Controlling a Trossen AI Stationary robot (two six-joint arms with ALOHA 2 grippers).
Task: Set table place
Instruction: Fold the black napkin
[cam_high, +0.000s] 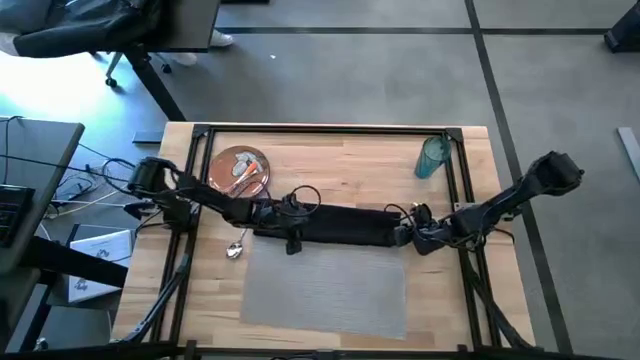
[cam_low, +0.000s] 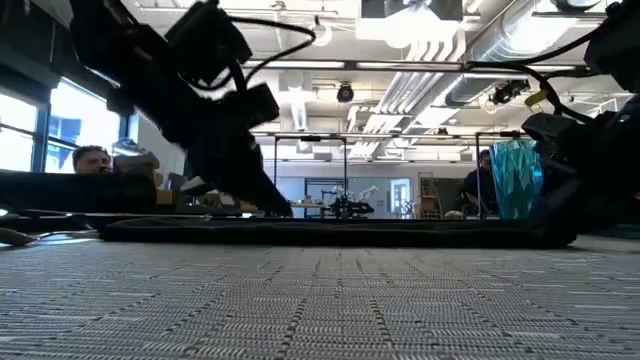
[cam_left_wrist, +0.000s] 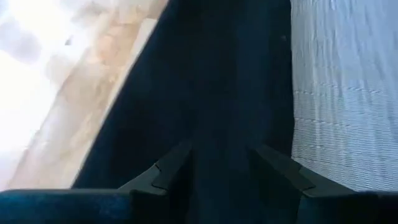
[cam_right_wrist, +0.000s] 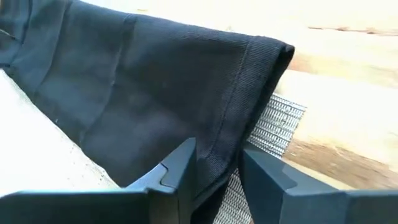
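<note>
Napkin (cam_high: 335, 224), black cloth, stretched along the placemat's (cam_high: 325, 285) far edge on the table (cam_high: 450, 310). Left gripper (cam_high: 290, 232) is over its middle part and right gripper (cam_high: 412, 238) pinches one end, fingers nearly closed. Advice: keep even tension and lower the pinched end.

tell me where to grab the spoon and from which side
Grip the spoon at its thin handle, coming straight down from above. It lies flat on the bare table just off the placemat's left edge, clear of the plate, so fingers can straddle the handle.
</note>
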